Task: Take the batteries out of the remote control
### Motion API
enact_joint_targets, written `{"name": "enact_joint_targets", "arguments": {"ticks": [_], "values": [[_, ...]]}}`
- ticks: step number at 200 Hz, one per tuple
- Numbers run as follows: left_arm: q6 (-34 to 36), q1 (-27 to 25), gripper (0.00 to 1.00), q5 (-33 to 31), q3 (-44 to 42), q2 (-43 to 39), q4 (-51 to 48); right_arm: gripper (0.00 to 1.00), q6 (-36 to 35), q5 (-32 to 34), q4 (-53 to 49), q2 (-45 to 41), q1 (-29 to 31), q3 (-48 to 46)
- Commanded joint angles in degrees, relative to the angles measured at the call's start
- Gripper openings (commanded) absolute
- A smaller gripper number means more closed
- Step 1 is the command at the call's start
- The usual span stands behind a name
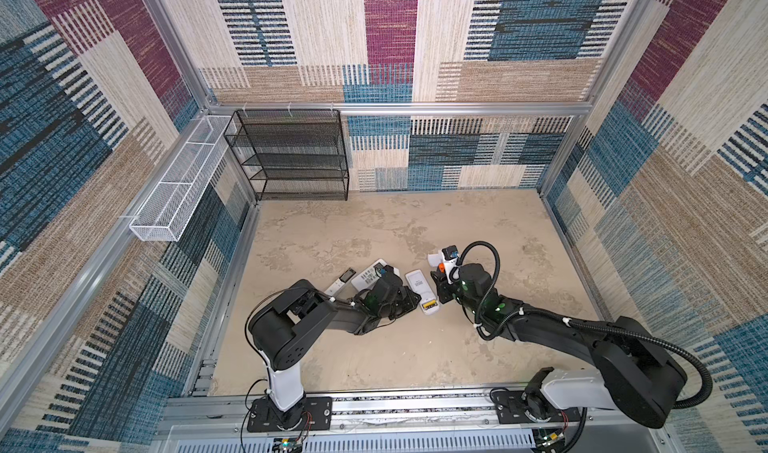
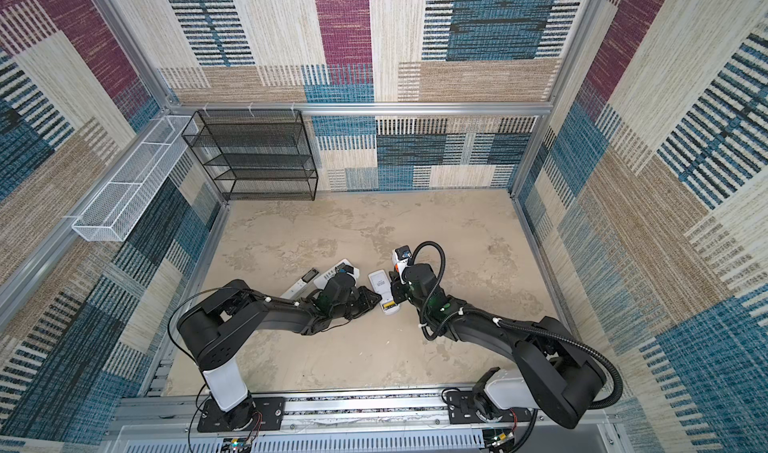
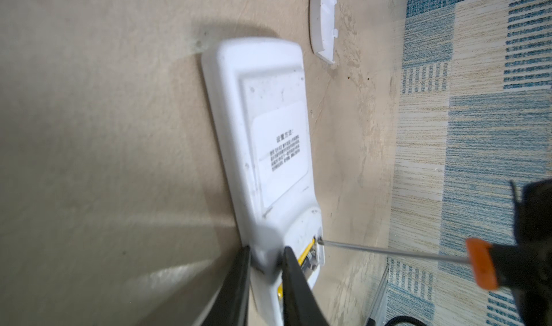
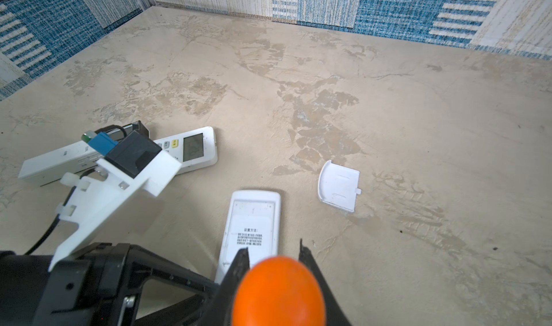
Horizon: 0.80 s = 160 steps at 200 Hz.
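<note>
A white remote control (image 3: 268,148) lies back-up on the table with its battery bay uncovered. My left gripper (image 3: 265,255) is shut on the bay end of its body. A yellow battery (image 3: 307,251) shows inside the bay; in both top views it is a yellow strip (image 1: 430,304) (image 2: 388,306). My right gripper (image 4: 273,257) is shut on the orange-handled screwdriver (image 4: 277,291). The screwdriver's thin shaft (image 3: 388,251) reaches in from the side, and its tip touches the bay's edge beside the battery. Any other batteries are hidden.
The loose white battery cover (image 4: 339,185) lies just beyond the remote. Two more remotes (image 4: 194,148) (image 4: 53,163) lie side by side to the left. A black wire shelf (image 1: 291,156) and a white mesh basket (image 1: 178,189) stand at the back left.
</note>
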Motion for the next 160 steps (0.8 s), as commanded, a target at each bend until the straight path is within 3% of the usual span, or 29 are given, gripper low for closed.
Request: {"name": "enact_joint_targets", "arguments": {"ticks": [1,160], "values": [[-0.32,-0.25,0.22,0.89,-0.16,0.61,-5.62,0.0,0.28,0.76,0.9,0.41,0.13,0.36],[-0.55,-0.57,0.21,0.7,-0.26,0.79,-5.62,0.0,0.89,1.62,1.43,2.06,0.83,-0.53]]}}
